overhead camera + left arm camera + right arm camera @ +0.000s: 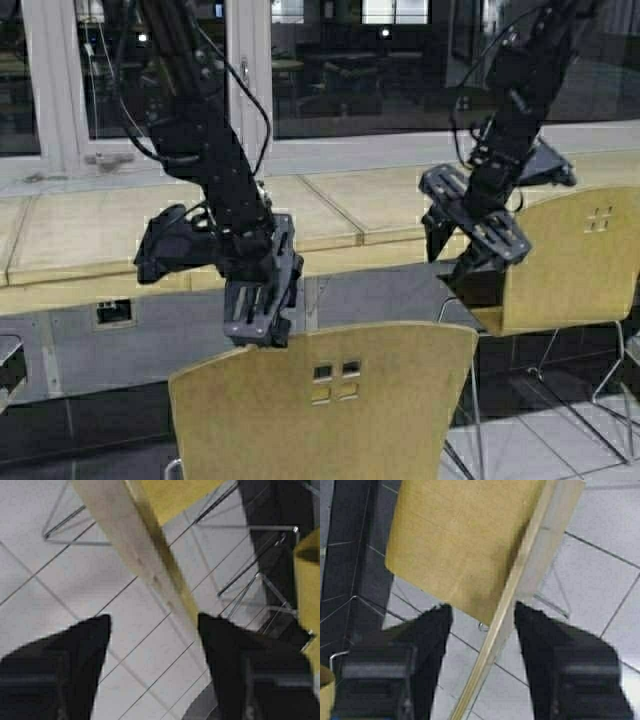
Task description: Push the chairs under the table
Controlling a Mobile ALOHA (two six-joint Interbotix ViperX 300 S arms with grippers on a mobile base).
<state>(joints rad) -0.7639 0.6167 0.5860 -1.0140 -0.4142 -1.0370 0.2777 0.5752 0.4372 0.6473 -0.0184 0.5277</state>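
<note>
The table is a long pale-wood counter running across the high view in front of a glazed window wall, with its thick rounded front edge facing the robot. A grey panel sits below that edge.

Left gripper: positioned just in front of the table's front edge, left of centre, pointing down. It sits directly above the top rim of the near chair. In the left wrist view the two fingers are spread apart, and the thin top edge of the chair back passes between them. The fingers straddle the rim; contact with it cannot be confirmed. Nothing is clamped.

Near chair: yellow-tan plywood, back facing the robot, four small square cutouts in the back. It stands in front of the table's front edge, near its middle, not under the top.

Right gripper: held just in front of the table's front edge, right of centre, tilted down at the left end of the right chair. In the right wrist view the fingers are open, and the edge of the chair back runs between them. No grip is closed on it.

Right chair: same type, standing at the right end of the table's front edge, with chrome wire legs on the tiled floor.
</note>
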